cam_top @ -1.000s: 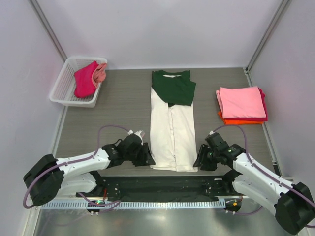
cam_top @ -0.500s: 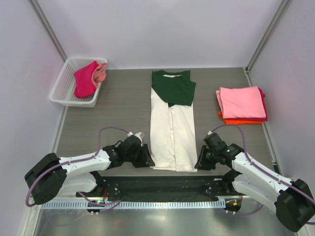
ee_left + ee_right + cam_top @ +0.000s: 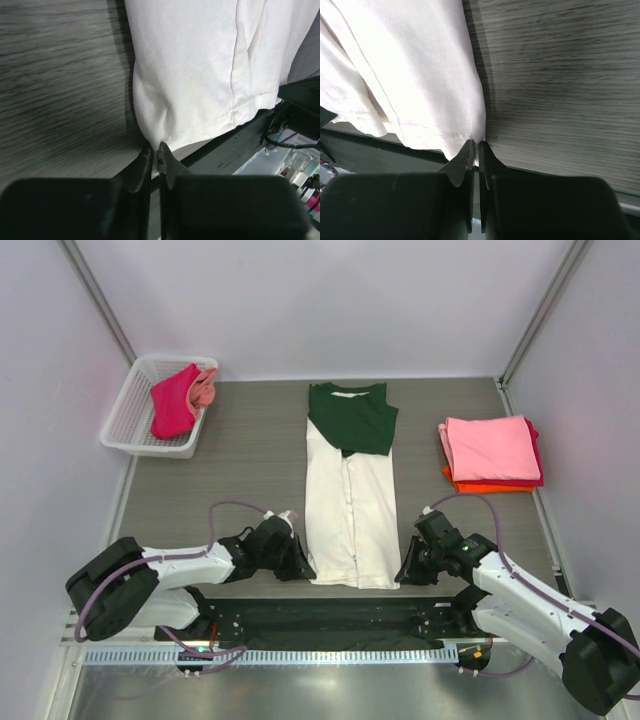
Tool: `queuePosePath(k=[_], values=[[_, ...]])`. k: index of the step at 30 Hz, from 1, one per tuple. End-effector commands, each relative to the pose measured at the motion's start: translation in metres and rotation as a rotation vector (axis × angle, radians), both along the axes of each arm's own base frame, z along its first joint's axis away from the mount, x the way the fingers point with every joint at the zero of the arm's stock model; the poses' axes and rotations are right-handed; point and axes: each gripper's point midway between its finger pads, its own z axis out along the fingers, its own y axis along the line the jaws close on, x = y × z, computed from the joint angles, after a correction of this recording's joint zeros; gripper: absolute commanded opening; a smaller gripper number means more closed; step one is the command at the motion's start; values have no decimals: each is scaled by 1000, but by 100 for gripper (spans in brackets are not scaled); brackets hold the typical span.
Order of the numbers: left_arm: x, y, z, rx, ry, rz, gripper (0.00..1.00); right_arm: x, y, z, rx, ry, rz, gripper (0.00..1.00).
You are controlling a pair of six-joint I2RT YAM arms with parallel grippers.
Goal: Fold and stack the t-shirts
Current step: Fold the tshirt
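Observation:
A cream t-shirt (image 3: 350, 510) with dark green sleeves folded over its top lies lengthwise in the table's middle, both sides folded in. My left gripper (image 3: 303, 568) is shut on its near left hem corner (image 3: 152, 137). My right gripper (image 3: 403, 575) is shut on the near right hem corner (image 3: 476, 137). Both corners rest at the table's near edge. A stack of folded t-shirts (image 3: 492, 452), pink on top of red and orange, sits at the right. A magenta and a pink t-shirt (image 3: 180, 398) lie crumpled in the basket.
The white mesh basket (image 3: 131, 418) stands at the back left against the wall. A black rail and the arm bases (image 3: 330, 620) run along the near table edge, just below the shirt's hem.
Both grippers have closed on the hem corners of the cream t-shirt. The left one slid slightly nearer the shirt's edge. The shirt itself has not moved.

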Motion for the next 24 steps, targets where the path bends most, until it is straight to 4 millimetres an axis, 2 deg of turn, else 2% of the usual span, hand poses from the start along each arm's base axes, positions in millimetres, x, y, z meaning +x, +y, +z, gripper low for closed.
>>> queuePosePath(k=[1,7,12,14,19,20,22,23,24], values=[[-3,-14,5,-93,20,-18,2,0,6,4,32,-13,16,6],[-19,-8,10,-130,72,-24,0,1,5,13,29,-31,29,2],[-28,-4,31,-170,80,-38,0,7,6,29,34,-64,27,1],[-27,2,32,-149,70,-19,0,10,6,35,37,-81,23,1],[-18,2,44,-159,46,3,0,23,9,51,44,-136,6,1],[-15,0,48,-177,42,8,0,29,10,60,45,-164,-4,1],[1,-1,57,-206,27,42,0,42,6,68,17,-212,-35,1],[13,1,63,-226,23,58,0,52,7,80,17,-253,-49,1],[25,-1,75,-246,4,66,0,61,4,80,-19,-269,-64,1]])
